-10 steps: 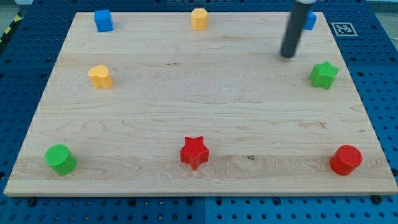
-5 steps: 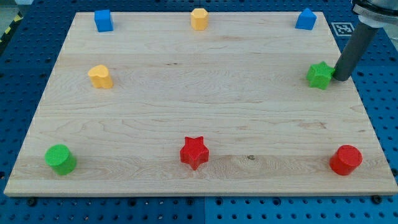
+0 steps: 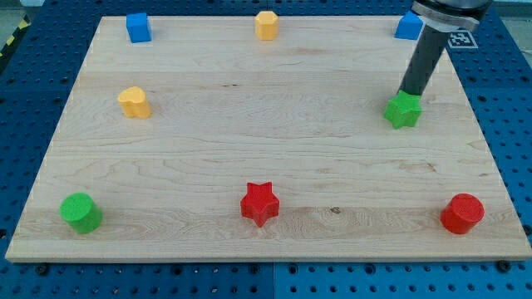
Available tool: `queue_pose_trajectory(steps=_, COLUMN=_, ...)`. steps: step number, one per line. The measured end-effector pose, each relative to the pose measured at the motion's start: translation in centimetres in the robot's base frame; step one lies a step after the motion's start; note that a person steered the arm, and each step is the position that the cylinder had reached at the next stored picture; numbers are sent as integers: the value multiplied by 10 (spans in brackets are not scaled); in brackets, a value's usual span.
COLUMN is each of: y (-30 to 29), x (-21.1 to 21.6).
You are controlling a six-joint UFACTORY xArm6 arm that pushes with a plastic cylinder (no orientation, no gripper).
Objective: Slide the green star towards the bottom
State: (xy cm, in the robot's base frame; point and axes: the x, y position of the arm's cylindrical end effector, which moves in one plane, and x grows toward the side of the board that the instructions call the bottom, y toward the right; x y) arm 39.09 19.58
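The green star lies on the wooden board at the view's right, above the middle height. My tip is at the star's top edge, touching it or very nearly so. The dark rod leans up towards the view's top right.
A blue block at top left, an orange block at top centre, a blue block at top right, partly behind the rod. A yellow block at left. A green cylinder, red star and red cylinder lie along the bottom.
My tip went from above left of the star to its right side, then to its top edge. The green star has shifted left and slightly down.
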Motion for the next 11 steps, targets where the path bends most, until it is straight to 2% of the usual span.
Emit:
queue_pose_trajectory(steps=1, y=-14, x=0)
queue_pose_trajectory(steps=3, y=21, x=30)
queue_pose_trajectory(steps=6, y=19, x=35)
queue_pose_trajectory(steps=8, y=-23, x=39)
queue_pose_trajectory(steps=11, y=-31, x=99)
